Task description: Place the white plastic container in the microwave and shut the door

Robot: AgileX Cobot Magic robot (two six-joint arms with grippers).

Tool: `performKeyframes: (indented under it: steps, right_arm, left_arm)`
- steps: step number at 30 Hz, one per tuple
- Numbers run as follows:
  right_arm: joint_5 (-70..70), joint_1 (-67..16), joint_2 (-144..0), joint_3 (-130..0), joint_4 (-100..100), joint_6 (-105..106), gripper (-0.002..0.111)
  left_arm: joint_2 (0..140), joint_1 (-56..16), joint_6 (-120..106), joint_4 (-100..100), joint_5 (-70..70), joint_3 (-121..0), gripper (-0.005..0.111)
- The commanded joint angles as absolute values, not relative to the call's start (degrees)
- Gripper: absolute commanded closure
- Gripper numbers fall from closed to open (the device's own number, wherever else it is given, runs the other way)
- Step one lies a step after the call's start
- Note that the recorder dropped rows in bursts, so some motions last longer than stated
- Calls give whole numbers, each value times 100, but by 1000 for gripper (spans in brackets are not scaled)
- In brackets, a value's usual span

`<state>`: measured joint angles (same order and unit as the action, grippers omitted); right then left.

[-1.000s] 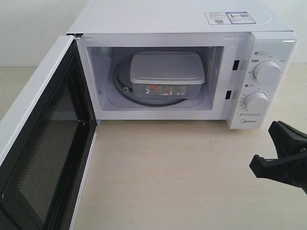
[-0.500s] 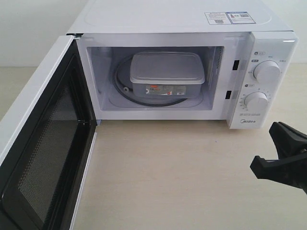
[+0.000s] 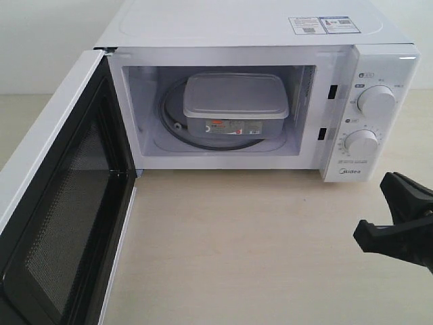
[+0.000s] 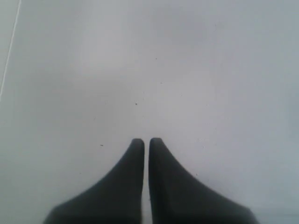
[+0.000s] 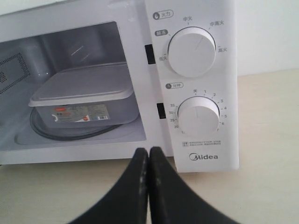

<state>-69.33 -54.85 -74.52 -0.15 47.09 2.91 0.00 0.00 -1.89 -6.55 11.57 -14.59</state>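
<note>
Exterior view, contents as seen.

1. microwave (image 3: 250,27): white, standing at the back of a pale wooden table (image 3: 237,250). Two stickers (image 3: 323,25) lie on its top near the right front. The control panel on the right carries an upper knob (image 3: 377,100), a lower knob (image 3: 360,143) and the Midea mark (image 3: 349,173).
2. door (image 3: 61,203): wide open, hinged on the left and swung out toward the camera, its black mesh inner face showing.
3. white plastic container (image 3: 235,101): inside the cavity, lid on, resting on the glass turntable (image 3: 170,128), set toward the right and rear. A small red and white label (image 3: 225,126) is on its front wall.

Right wrist view.

4. right gripper (image 5: 148,150): black fingers pressed together tip to tip, holding nothing. It points at the microwave's front, at the seam between cavity and control panel, apart from it. In the exterior view it hangs low at the right, above the table.

Left wrist view.

5. left gripper (image 4: 146,140): dark fingers drawn together with only a thin slit between them, nothing gripped. Behind them lies a plain pale surface (image 4: 187,70); what it belongs to cannot be told.
</note>
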Motion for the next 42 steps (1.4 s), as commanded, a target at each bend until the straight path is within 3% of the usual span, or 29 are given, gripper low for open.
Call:
performKeyframes:
  steps: [1,6,21,31,42]
  right_arm:
    - [-6996,-5497,-7424,0,4765,344,109]
    - [-6996,-5497,-7424,0,5141,344,109]
    - [-6996,-5497,-7424,0,5645,352,109]
    - [-6996,-5497,-7424,0,5645,366,109]
    - [-6996,-5497,-7424,0,5645,530,109]
  left_arm:
    - [0,-21,159,-711,533,-1494,102]
    - [62,-21,171,-711,251,-1585,102]
    - [2505,-21,171,-701,-1955,-3222,102]
    - [3162,-21,119,-712,-2626,-3780,102]
    - [4570,-21,-4255,-3574,-5074,-4771,102]
